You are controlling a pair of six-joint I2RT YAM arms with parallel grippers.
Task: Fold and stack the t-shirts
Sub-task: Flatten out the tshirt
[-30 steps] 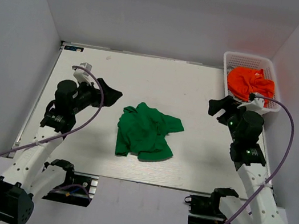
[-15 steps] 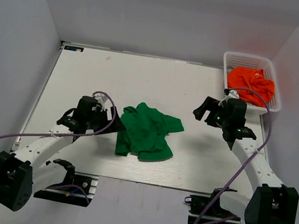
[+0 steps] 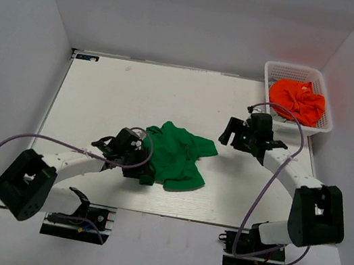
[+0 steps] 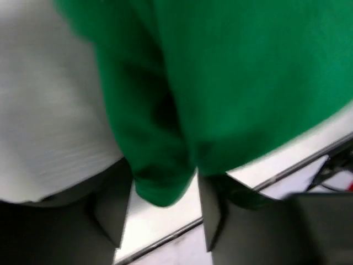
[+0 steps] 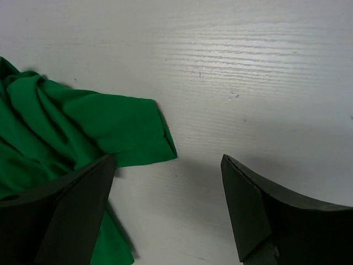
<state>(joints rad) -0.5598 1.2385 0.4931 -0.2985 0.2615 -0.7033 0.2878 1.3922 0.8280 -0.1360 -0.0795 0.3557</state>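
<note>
Looks like the grab-and-flatten step for the crumpled deep green soft cloth t-shirt (image 3: pixel 174 156), lying well away from the white plastic lattice basket (image 3: pixel 270 72) with the bright orange cloth t-shirt (image 3: pixel 297 100) bunched inside. Got the left gripper (image 4: pixel 161 178) open around the green corner farthest from the basket, clamping nothing yet, and the right gripper (image 5: pixel 167 159) wide open and empty by the sleeve on the basket side, so probably time to close both and pull apart. Plain white wood-grain tabletop (image 3: pixel 102 92) underneath, boxed in by pale grey walls (image 3: pixel 183 17).
</note>
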